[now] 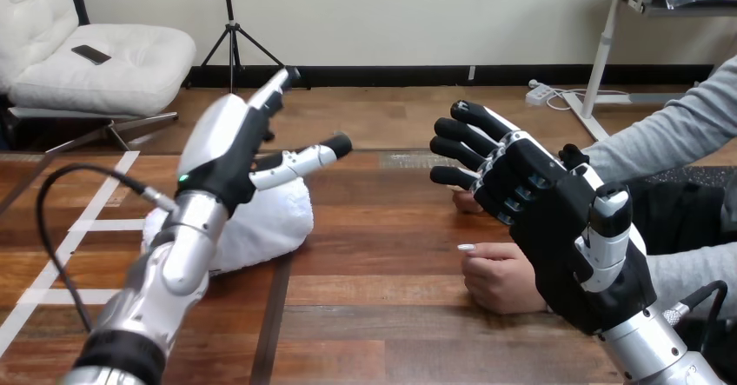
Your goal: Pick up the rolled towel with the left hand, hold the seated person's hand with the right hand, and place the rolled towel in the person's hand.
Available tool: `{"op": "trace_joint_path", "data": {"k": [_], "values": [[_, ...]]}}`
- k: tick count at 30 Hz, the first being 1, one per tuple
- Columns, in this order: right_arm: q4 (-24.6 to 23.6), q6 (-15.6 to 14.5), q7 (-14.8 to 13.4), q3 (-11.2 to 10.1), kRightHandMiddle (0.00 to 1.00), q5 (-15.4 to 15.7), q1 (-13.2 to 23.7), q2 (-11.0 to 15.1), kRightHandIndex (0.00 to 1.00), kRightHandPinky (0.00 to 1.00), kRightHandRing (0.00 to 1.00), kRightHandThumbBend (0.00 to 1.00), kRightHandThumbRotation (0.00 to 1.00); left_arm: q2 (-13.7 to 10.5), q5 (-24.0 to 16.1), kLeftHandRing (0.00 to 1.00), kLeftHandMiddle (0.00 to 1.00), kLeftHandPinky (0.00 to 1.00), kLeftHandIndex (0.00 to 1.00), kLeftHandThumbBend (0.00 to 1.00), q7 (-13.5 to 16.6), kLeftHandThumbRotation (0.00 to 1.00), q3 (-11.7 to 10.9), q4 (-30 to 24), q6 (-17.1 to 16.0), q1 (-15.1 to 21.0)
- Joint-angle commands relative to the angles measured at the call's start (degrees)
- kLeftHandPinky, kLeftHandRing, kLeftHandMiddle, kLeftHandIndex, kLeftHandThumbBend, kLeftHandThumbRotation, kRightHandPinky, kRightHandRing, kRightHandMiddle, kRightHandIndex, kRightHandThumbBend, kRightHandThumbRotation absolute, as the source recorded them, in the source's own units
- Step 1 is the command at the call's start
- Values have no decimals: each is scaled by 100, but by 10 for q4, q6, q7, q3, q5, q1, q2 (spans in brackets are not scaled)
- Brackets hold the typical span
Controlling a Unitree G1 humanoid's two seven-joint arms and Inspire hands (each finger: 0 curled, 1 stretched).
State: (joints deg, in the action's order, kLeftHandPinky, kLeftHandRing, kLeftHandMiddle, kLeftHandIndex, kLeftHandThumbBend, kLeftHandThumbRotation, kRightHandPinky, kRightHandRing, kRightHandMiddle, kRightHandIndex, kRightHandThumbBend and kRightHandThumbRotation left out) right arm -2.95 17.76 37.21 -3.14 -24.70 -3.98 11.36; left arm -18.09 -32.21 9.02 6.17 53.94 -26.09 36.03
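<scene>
The white rolled towel lies on the wooden table, left of centre. My left hand hovers just above it, fingers straight and thumb spread, holding nothing. My right hand is raised over the table's right part, palm toward the camera, fingers extended and slightly bent. Beneath and behind it rests the person's hand, loosely closed on the table; a second hand of the person peeks out behind my fingers. I cannot tell if my right hand touches either.
The person's grey sleeves come in from the right edge. A dark seam runs down the tabletop near the towel.
</scene>
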Motion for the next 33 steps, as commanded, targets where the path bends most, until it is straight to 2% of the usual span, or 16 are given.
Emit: {"op": "trace_joint_path", "data": {"k": [1, 9, 21, 33], "values": [[5, 19, 2, -14, 89, -9, 55, -1, 89, 83, 89, 100, 100, -15, -21, 89, 94, 72, 95, 85, 23, 84, 30, 58, 23, 106], [6, 21, 3, -14, 88, -8, 56, -2, 89, 83, 89, 100, 100, -14, -38, 88, 93, 71, 94, 86, 31, 83, 57, 105, 50, 140], [3, 22, 2, -14, 87, -8, 56, -2, 87, 83, 89, 100, 100, -10, -63, 88, 92, 73, 93, 91, 18, 80, 97, 160, 104, 183], [1, 24, 4, -13, 88, -10, 56, -2, 87, 83, 89, 100, 100, -9, -98, 90, 92, 82, 93, 98, 16, 76, 144, 192, 152, 206]]}}
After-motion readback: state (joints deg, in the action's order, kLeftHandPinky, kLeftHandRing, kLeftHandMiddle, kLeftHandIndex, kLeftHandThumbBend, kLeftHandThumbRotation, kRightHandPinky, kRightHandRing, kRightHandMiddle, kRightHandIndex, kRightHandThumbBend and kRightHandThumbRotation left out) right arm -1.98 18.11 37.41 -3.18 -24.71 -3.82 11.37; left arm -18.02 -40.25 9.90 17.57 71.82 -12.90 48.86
